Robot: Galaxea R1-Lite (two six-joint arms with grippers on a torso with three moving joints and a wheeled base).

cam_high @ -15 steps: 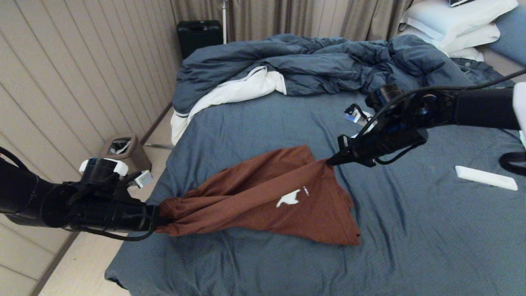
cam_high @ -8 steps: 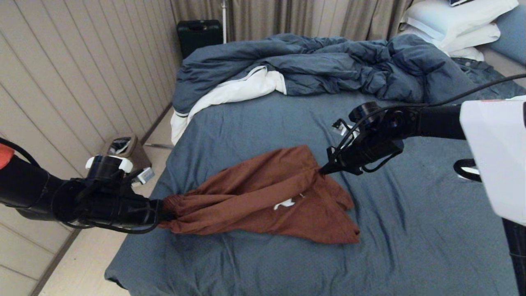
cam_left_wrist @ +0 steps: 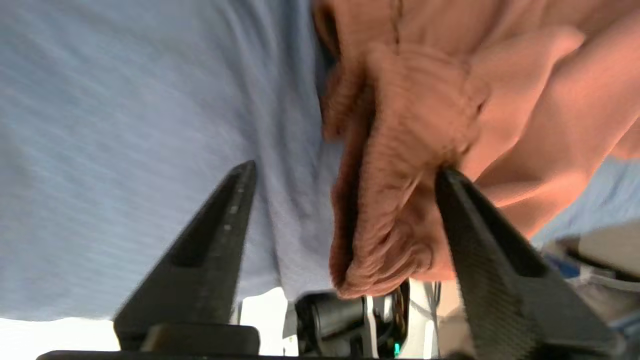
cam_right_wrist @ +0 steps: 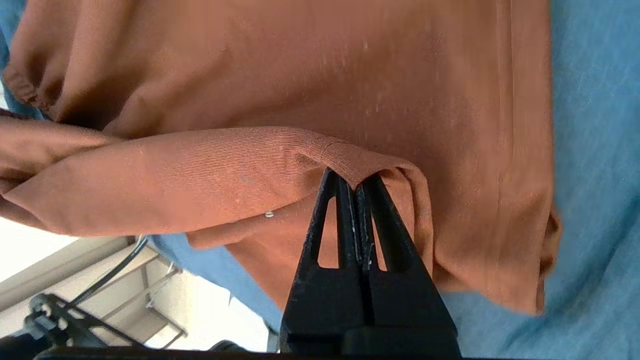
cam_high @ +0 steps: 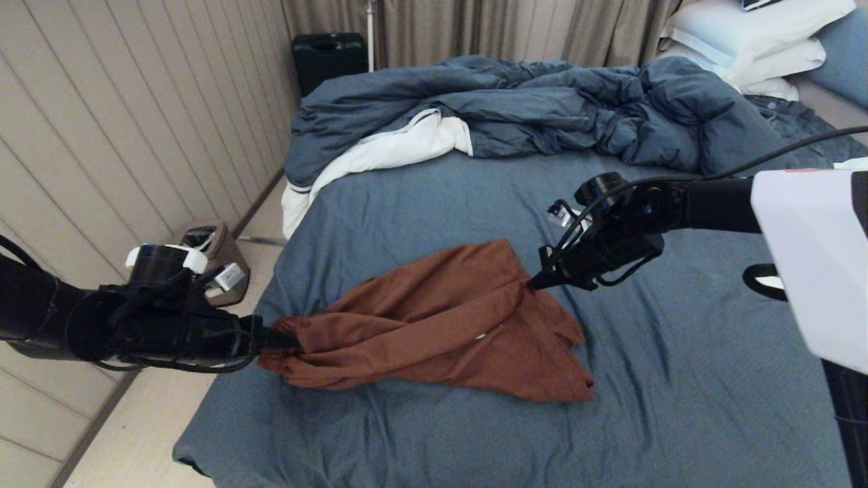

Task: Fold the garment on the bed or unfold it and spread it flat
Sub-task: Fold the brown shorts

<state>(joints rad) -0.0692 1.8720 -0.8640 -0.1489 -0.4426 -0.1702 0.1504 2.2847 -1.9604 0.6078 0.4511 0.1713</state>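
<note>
The rust-brown shorts (cam_high: pixel 441 325) lie bunched on the slate-blue bed (cam_high: pixel 441 203), stretched between my two grippers. At the bed's left edge my left gripper (cam_high: pixel 271 339) stands open around the gathered waistband (cam_left_wrist: pixel 410 125). The waistband rests against one finger (cam_left_wrist: pixel 480 240); the other finger (cam_left_wrist: pixel 215 225) is apart from it. My right gripper (cam_high: pixel 532 283) is shut on a raised fold of the shorts' edge (cam_right_wrist: pixel 350 150) at the garment's far right. Only a speck of the white mark (cam_high: pixel 480 335) shows. The drawstring is hidden.
A rumpled dark blue duvet (cam_high: pixel 515 108) with white lining covers the far part of the bed, and white pillows (cam_high: pixel 746 41) are stacked at the back right. On the floor to the left stand a small bin (cam_high: pixel 203 247) and a black suitcase (cam_high: pixel 329 57).
My right gripper has lowered its fold and the shorts have slackened, folding over the white mark. The left arm has shifted slightly left and up.
</note>
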